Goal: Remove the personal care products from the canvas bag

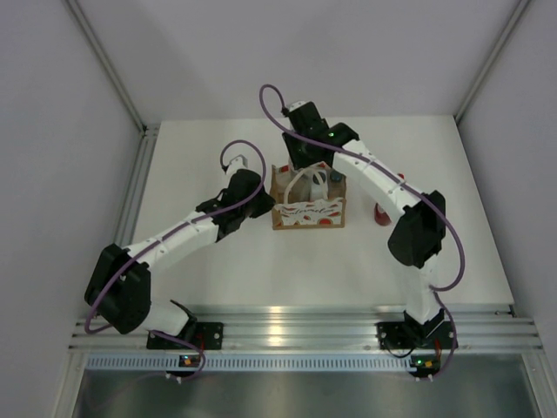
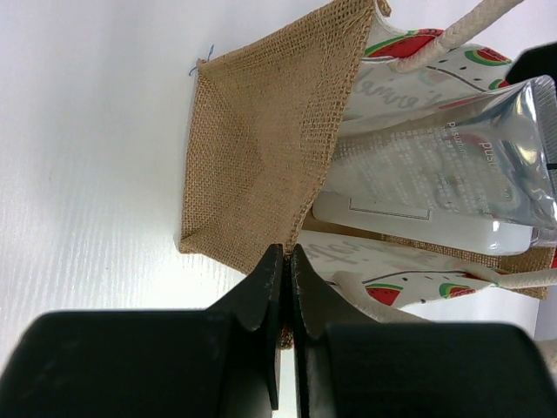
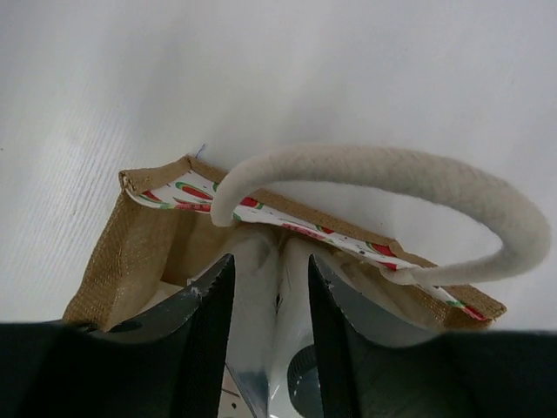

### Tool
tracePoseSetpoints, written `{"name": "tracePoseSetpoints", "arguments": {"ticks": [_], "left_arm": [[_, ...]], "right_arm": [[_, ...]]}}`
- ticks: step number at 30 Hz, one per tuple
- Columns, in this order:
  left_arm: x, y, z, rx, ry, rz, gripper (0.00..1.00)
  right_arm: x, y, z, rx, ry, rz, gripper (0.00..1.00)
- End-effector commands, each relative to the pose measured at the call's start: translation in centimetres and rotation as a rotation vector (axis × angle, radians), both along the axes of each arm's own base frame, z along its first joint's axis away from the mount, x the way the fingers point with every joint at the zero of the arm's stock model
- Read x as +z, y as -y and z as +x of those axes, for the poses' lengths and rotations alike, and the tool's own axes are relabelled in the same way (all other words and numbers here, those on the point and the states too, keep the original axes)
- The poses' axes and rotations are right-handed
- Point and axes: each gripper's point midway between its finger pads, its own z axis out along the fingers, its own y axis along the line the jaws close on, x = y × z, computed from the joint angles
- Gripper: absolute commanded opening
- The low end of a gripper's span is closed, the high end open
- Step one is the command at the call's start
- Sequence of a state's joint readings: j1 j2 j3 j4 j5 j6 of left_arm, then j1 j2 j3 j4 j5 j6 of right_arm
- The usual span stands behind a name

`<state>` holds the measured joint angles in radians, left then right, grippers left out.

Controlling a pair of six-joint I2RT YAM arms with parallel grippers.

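Note:
The canvas bag [image 1: 307, 205] stands mid-table with its watermelon panel facing the near edge. My left gripper [image 1: 261, 197] is shut on the burlap side edge of the bag [image 2: 261, 148], its jaws pinching the fabric at the corner [image 2: 287, 258]. My right gripper [image 1: 312, 167] reaches down into the bag's mouth and is open at the flat whitish squeeze tube [image 3: 261, 300], which lies across the opening in the left wrist view [image 2: 435, 165]. A white bottle [image 2: 409, 225] lies under it, and a grey cap [image 3: 306, 383] shows below. The red bottle [image 1: 380, 212] stands on the table right of the bag.
A cream rope handle [image 3: 392, 178] arches over the bag's far rim, just beyond my right fingertips. The right arm's elbow [image 1: 416, 228] hangs near the red bottle. White walls enclose the table on the left, back and right.

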<state>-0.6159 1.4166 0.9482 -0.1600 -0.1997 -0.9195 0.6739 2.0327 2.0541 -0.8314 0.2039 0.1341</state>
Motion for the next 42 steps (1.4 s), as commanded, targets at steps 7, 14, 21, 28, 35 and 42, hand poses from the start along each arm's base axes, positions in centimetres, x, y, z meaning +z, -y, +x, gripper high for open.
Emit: {"name": "tracePoseSetpoints", "arguments": {"ticks": [7, 14, 21, 28, 35, 42], "left_arm": [[-2.1, -0.9, -0.6, 0.010, -0.069, 0.062, 0.00], [-2.3, -0.9, -0.7, 0.008, -0.074, 0.062, 0.00], [-2.3, -0.9, -0.7, 0.008, -0.073, 0.064, 0.00], [-2.4, -0.8, -0.7, 0.005, -0.078, 0.062, 0.00], [-2.5, -0.7, -0.7, 0.002, -0.081, 0.063, 0.00], [-2.6, -0.8, -0.7, 0.005, -0.083, 0.065, 0.00]], "right_arm": [[5.1, -1.1, -2.1, 0.065, 0.093, 0.085, 0.38], [1.1, -1.3, -2.3, 0.140, 0.007, -0.009, 0.35], [-0.6, -1.2, -1.9, 0.154, -0.050, -0.062, 0.33], [-1.0, -1.1, -2.6, 0.182, -0.074, -0.072, 0.34], [-1.8, -1.4, -3.2, 0.208, -0.116, -0.067, 0.27], [0.7, -1.6, -3.0, 0.209, -0.064, -0.032, 0.03]]}}
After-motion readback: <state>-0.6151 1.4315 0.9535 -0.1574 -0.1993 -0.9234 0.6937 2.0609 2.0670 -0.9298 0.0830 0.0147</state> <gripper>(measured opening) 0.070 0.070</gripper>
